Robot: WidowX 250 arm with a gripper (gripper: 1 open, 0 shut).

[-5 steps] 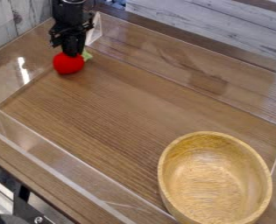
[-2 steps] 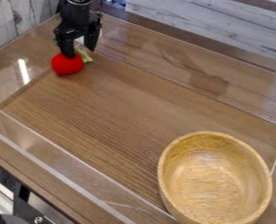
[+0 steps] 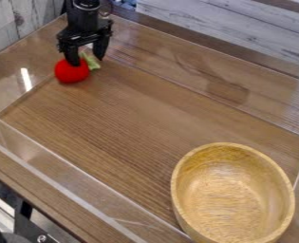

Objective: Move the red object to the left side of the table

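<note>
Now, single view only (the cam, looking down across the table (image 3: 139, 123) from the near corner).

Gripper (image 3: 84, 54): black, sits at approx 11 o'clock of the frame, pointing nearly straight down. Fingers spread wide, nothing pinched between them. Tips hang just above and slightly behind the red object; can't tell if one tip brushes it, but it's no grip.

Red object (image 3: 72, 71): small round toy fruit w/ green leafy bit poking out at its 2 o'clock side. Rests on the tabletop, far-left area, near the clear acrylic wall (image 3: 19, 66) that runs along the left edge. Not against the wall; a strip of bare wood shows between them.

Wooden bowl (image 3: 234, 195): big, light-coloured, empty, at approx 5 o'clock of the frame. Well apart from fruit and gripper; plays no part.

Progress, judged from layout: red obj already lies on the left side of the table and is free of the tool, so the placing looks done. Left to do, as far as I can tell: lift the arm clear w/o nudging the fruit. Risk: round shape, could roll if a fingertip clips it on the way up.
</note>
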